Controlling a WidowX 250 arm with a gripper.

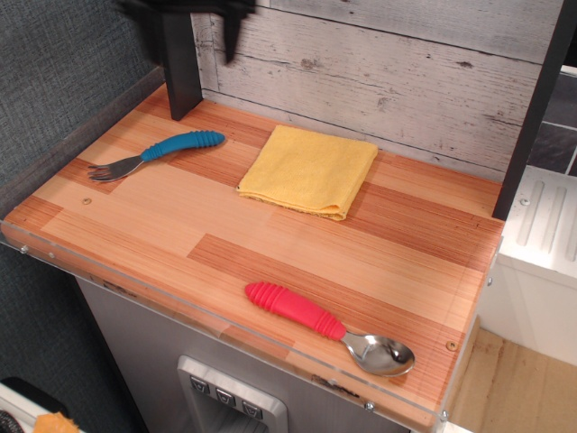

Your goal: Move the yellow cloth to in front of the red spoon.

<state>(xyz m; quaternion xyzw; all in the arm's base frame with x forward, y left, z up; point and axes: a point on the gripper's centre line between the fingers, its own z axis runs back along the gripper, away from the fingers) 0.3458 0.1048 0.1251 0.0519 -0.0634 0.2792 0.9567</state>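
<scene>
- The counter (135, 225) is a flat top of striped wood planks in light and reddish tones, with a clear strip along its near edge; it spreads out below and in front of the gripper.
- A whitewashed, weathered plank wall (406, 81) backs the counter, right beside the gripper, and a dark textured panel (63, 72) stands on the other side of it.
- A black upright post (178, 72) rises from the counter's back corner, directly under the gripper; a second dark post (532, 117) stands well apart at the far end.
- The yellow cloth (309, 170) is a soft folded square lying flat, below the gripper and a little away from it along the wall, with bare wood all round it.
- The red spoon (329, 327), with a chunky ribbed red handle and shiny metal bowl, lies at the counter's near edge, well apart from the gripper and from the cloth.
- A blue-handled fork (158, 153), ribbed handle and metal tines, lies below the gripper, near the post.
- The gripper (194, 11) is dark and only partly in frame at the top edge; two fingers hang down, holding nothing visible, and how far it is open I cannot tell.
</scene>
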